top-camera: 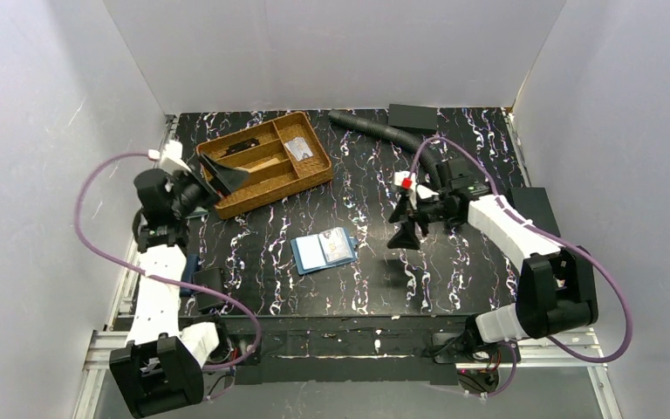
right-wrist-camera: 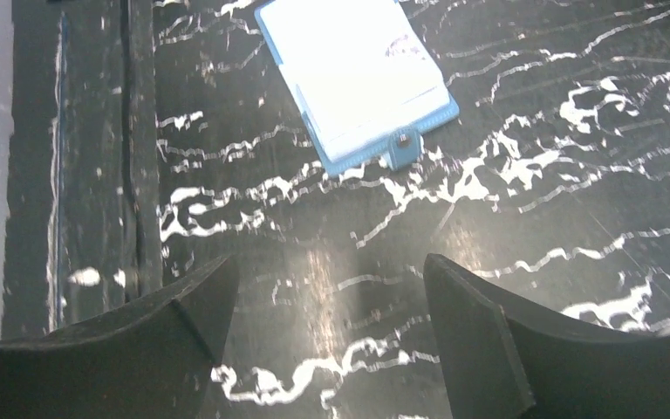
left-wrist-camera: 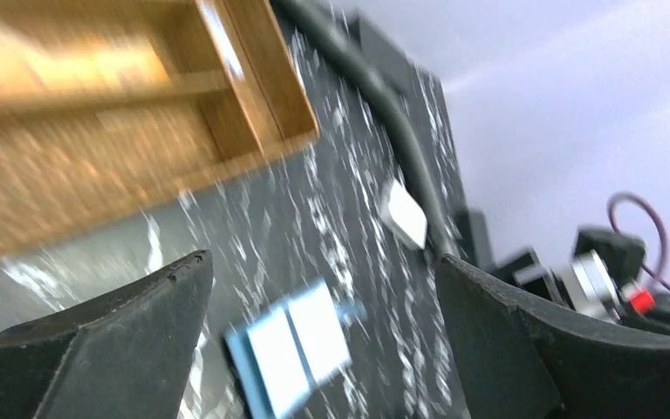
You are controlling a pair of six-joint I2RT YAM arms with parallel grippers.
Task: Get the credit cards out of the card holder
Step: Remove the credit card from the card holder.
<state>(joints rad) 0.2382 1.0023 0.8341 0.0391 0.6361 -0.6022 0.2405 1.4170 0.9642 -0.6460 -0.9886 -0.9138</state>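
Card holder [top-camera: 324, 251]: open, lying flat at the centre of the counter [top-camera: 358, 292]. Right jaws: spread, empty, just right of the holder, not touching it. Left jaws: spread wide, empty, well off to the far left, over the wicker tray [top-camera: 272, 194]. Card [top-camera: 297, 149]: in the tray's far-right compartment.

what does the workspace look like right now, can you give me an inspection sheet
surface: black white-veined table
job's things: card holder open mid-table; one card in the right compartment of the wicker tray
clutter: dark item in tray, unclear; black box at far edge
grippers: left gripper open, empty, over tray's near corner; right gripper open, empty, right of holder
cables: purple cables loop off both arms; corrugated hose at far side
surroundings: white walls
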